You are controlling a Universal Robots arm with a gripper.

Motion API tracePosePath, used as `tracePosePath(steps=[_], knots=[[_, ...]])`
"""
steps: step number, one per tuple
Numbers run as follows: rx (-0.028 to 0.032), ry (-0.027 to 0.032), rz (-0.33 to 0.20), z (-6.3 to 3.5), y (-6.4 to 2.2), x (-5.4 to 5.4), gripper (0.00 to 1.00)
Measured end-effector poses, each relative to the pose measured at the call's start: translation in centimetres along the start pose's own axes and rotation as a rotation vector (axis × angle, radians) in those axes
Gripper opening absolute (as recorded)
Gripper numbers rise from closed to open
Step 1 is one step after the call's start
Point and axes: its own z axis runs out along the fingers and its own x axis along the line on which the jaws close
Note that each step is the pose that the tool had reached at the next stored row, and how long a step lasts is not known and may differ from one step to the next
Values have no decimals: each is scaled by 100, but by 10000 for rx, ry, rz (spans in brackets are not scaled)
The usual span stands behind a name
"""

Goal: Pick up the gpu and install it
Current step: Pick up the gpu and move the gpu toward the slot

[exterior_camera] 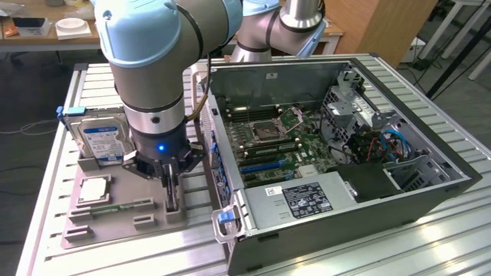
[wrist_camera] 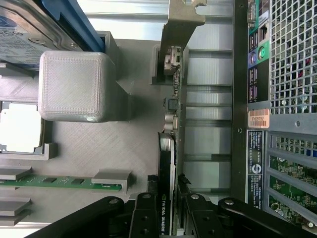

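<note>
The arm's black two-fingered pincer [exterior_camera: 170, 198] reaches straight down into a grey printed plastic holder tray [exterior_camera: 115, 227]. It is clenched on the gpu [wrist_camera: 167, 163], a thin black circuit card with a narrow metal bracket at one end. The card stands on its long edge in a slot of the tray. That explains the approach from above: the upper edge is the one part free to seize. The fingers [wrist_camera: 145, 215] lie against both flat faces, near the end away from the bracket. The card appears not yet lifted, and its bracket end sits in the tray's grey end block.

The tray gives each part its own pocket, so that it cannot slide and offers a side to grip. Beside the pincer, on the side away from the case, a narrow green memory stick [exterior_camera: 115, 208] lies in a slot. A flat silver square processor chip [exterior_camera: 92, 190] rests in a square recess next to it. Beyond them a boxy metal hard drive [exterior_camera: 101, 141] with a blue-white label stands upright in a cradle.

Close on the pincer's other side, an open black computer case [exterior_camera: 360, 224] lies on the ribbed aluminium bench [exterior_camera: 414, 247]. Its side panel is off, so parts can go in from above. It holds a green motherboard [exterior_camera: 284, 144], a grey power supply [exterior_camera: 307, 198] and blue cables [exterior_camera: 399, 144].
</note>
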Motion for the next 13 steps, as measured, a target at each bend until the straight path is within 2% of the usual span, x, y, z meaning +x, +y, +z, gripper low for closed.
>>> tracePosePath(steps=[5,13], knots=[[-3,-3,0,-3,1,0,26],[0,-1,0,-125,8,-1,26]])
